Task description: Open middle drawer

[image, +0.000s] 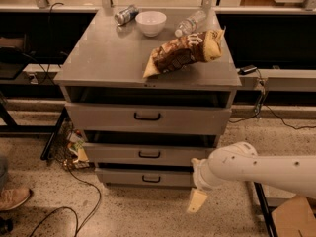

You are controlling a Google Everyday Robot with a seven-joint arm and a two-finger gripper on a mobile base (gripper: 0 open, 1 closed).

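The grey cabinet [108, 63] has three drawers. The middle drawer [113, 154] has a medium grey front and a small black bar handle [149, 154]; its front looks about flush with the others. My gripper [197, 200] hangs from the white arm [256, 169] low at the right. It is below and to the right of the middle drawer's handle, near the right end of the bottom drawer [118, 177] and close to the floor. It holds nothing and touches no drawer.
On the cabinet top lie a brown chip bag [185, 53], a white bowl [150, 22], a can [126, 15] and a plastic bottle [191, 22]. Cables [79, 201] and a shoe [12, 197] are on the floor at left, and a cardboard box [294, 218] at bottom right.
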